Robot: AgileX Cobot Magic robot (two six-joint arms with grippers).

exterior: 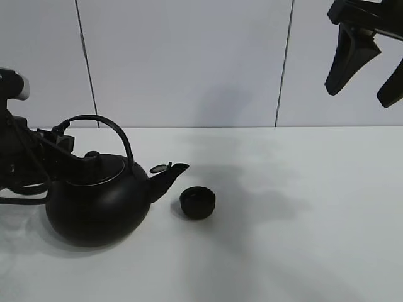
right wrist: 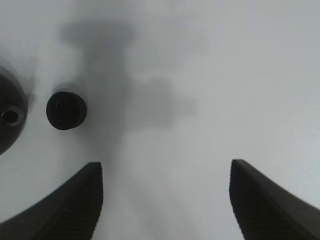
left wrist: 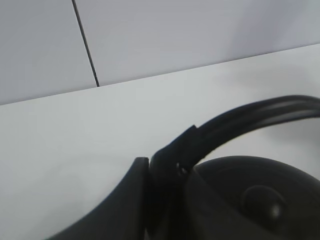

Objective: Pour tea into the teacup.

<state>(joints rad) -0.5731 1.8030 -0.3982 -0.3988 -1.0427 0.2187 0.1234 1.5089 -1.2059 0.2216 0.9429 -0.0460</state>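
Observation:
The big round black kettle (exterior: 97, 204) stands on the white table at the left, its spout (exterior: 169, 175) pointing right toward the teacup. The teacup (exterior: 198, 203), a small black handleless cup, sits upright just right of and below the spout tip. My left gripper (exterior: 66, 148) is shut on the left end of the kettle's arched handle (exterior: 110, 126). The left wrist view shows the fingers (left wrist: 122, 205) clamped on the handle (left wrist: 250, 117) above the kettle's lid (left wrist: 260, 197). My right gripper (exterior: 365, 66) hangs open and empty high at the right. From there it (right wrist: 165, 200) looks down on the teacup (right wrist: 66, 110).
The white table (exterior: 302, 239) stretches to the right and front of the cup. A pale panelled wall (exterior: 189, 63) stands behind it. The left arm's cables (exterior: 22, 189) hang beside the kettle. An edge of the kettle (right wrist: 7, 117) shows in the right wrist view.

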